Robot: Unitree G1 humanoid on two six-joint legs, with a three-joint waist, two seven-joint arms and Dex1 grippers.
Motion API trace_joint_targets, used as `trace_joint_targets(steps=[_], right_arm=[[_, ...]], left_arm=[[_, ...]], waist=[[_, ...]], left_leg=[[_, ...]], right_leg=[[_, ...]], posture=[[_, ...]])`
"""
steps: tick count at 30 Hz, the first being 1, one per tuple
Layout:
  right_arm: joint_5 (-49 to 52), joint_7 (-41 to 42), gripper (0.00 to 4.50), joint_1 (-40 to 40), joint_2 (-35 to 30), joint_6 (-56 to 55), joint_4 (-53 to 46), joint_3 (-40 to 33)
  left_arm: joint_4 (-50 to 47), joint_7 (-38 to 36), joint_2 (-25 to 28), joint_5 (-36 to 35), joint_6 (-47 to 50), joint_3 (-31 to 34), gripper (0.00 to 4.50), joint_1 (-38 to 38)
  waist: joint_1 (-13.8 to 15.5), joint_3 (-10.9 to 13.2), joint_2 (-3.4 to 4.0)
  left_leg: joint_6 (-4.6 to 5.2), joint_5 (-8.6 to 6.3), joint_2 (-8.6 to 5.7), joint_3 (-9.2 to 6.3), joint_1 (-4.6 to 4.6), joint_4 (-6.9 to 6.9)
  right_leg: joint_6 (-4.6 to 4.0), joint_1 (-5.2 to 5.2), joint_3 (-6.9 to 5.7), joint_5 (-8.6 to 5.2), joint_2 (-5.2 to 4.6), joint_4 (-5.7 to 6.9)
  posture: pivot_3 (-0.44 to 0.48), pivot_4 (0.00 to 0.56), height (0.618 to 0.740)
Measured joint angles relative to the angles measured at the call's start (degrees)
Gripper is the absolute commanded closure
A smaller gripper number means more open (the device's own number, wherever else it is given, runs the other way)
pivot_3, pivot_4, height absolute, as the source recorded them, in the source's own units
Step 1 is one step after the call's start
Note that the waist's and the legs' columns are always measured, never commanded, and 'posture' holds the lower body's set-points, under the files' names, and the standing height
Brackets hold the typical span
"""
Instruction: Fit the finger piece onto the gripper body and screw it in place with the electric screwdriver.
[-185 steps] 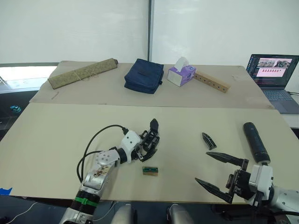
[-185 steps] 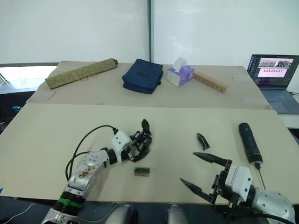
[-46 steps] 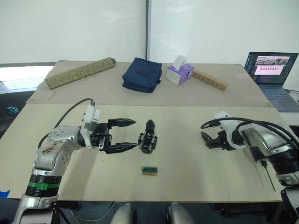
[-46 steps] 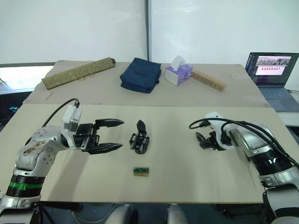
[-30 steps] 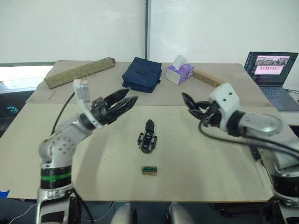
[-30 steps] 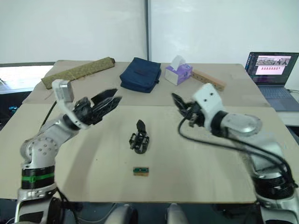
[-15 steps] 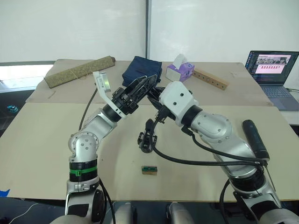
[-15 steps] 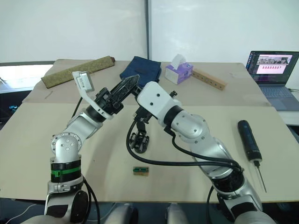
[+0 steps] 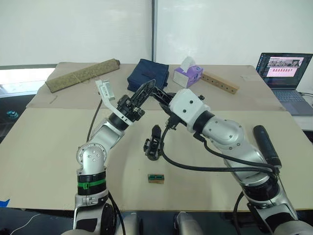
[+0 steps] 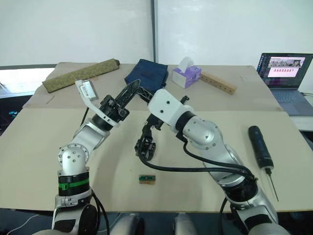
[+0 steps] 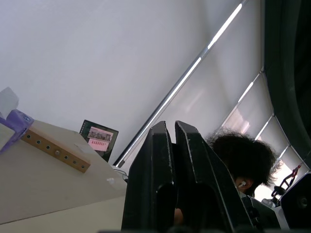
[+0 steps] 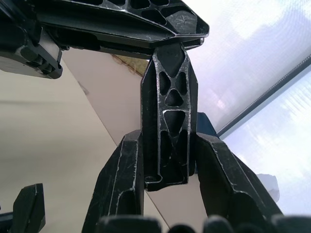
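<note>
Above the gripper body (image 9: 153, 143) on the worktop (image 9: 44, 147), the right gripper (image 12: 167, 160) clamped the finger piece (image 12: 168, 126) and the left gripper (image 9: 146, 91) held its end too; the piece might slip and drop, while the screwdriver (image 9: 265, 145) lay far right.

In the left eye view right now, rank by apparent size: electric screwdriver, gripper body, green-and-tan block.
1. electric screwdriver, clearly the longest
2. gripper body
3. green-and-tan block, smallest
All three lie on the near table at similar depth, so the order looks reliable.
</note>
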Motion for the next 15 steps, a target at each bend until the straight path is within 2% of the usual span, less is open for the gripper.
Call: trace_joint_targets(steps=[2, 5, 9, 13, 15], right_arm=[[0.0, 0.2, 2.32, 0.4, 0.3, -0.5, 0.0, -0.7], [0.2, 1.5, 1.19, 0.4, -0.6, -1.9, 0.0, -2.6], [7.1, 8.7, 0.02, 0.4, -4.2, -0.4, 0.2, -10.6], [23.6, 24.5, 0.02, 0.8, -13.0, 4.5, 1.1, -21.6], [29.3, 28.7, 0.02, 0.7, -15.5, 7.6, 1.8, -25.6]], left_arm=[[0.0, 0.4, -0.8, 0.0, -0.3, 0.1, 4.5, 0.0], [0.7, 0.7, -1.8, -0.5, -0.4, 0.3, 4.5, -0.8], [4.6, -2.4, 1.1, -1.7, -0.1, 1.3, 4.5, -4.9], [10.6, -9.7, 6.4, -2.0, 1.1, 1.5, 4.5, -8.7], [12.9, -12.6, 8.9, -2.1, 2.8, 1.5, 4.5, -9.7]], waist=[[0.0, 0.0, 0.0], [0.1, 0.0, -0.01], [0.1, 0.0, -0.03], [0.1, 0.0, -0.03], [0.0, 0.0, -0.04]], left_leg=[[0.0, 0.0, -0.01, 0.0, 0.01, 0.0], [0.0, 0.0, -0.03, 0.0, 0.0, 0.01], [0.01, 0.0, -0.04, 0.0, -0.01, 0.01], [0.06, -0.02, -0.01, 0.0, 0.0, -0.01], [0.08, -0.03, 0.03, -0.01, 0.03, -0.01]], right_leg=[[0.0, 0.01, 0.0, 0.0, 0.01, 0.0], [0.0, 0.02, -0.01, 0.0, 0.01, -0.02], [0.0, 0.04, -0.03, 0.0, 0.03, -0.04], [0.0, 0.09, -0.06, 0.0, 0.05, -0.16], [0.0, 0.15, -0.08, 0.0, 0.08, -0.2]], posture=[[0.0, 0.15, 0.74], [0.0, 0.15, 0.74], [0.0, 0.15, 0.74], [0.0, 0.15, 0.74], [0.0, 0.15, 0.74]])
